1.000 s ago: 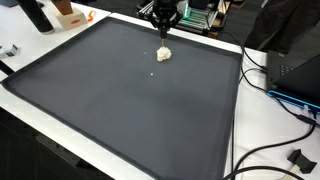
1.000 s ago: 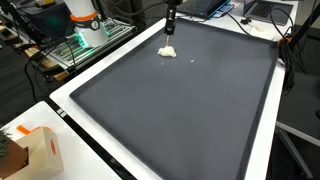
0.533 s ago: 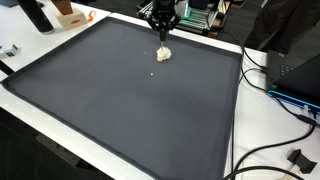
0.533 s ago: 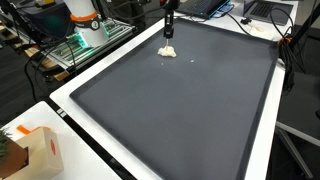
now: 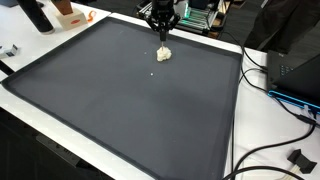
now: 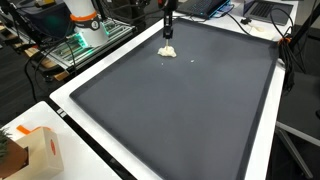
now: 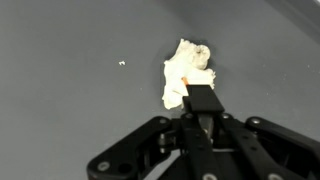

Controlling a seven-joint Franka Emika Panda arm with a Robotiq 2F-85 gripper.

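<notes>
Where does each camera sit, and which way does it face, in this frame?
Exterior view: raised near a corner of the dark mat, looking across it to the hand over the white lump at the far edge.
Exterior view: raised beside a small box, facing along the mat to the distant hand.
Wrist view: on the arm, looking down; the hand fills the lower frame.
Shared: all three show the lump and a crumb.
</notes>
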